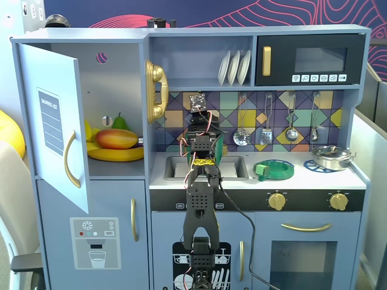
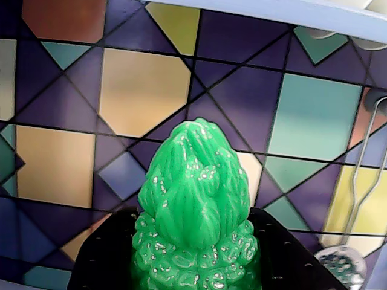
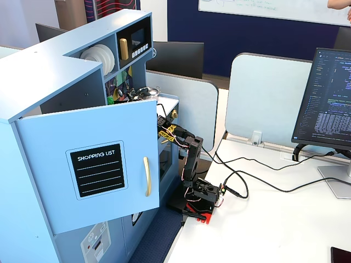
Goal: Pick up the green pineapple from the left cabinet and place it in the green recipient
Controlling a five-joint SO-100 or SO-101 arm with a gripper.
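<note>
In the wrist view my gripper point(image 2: 195, 244) is shut on the green pineapple point(image 2: 195, 199). It is bumpy, its leafy top points up, and a black finger point(image 2: 103, 260) sits on each side. It faces the coloured tile backsplash. In a fixed view my arm point(image 1: 199, 187) reaches up over the sink point(image 1: 175, 166) and hides the fingers. A green sliver point(image 1: 222, 147) shows at the arm's right; I cannot tell what it is. The left cabinet's door point(image 1: 54, 127) stands open. The tall green recipient is not clearly in view.
The cabinet shelf holds bananas point(image 1: 115, 154), a mango point(image 1: 116, 139) and a pear point(image 1: 120, 122). A flat green dish point(image 1: 273, 170) and a steel pot point(image 1: 331, 157) sit on the counter. Utensils point(image 1: 266, 130) hang on the backsplash. A strainer point(image 2: 341, 263) is near the gripper's right.
</note>
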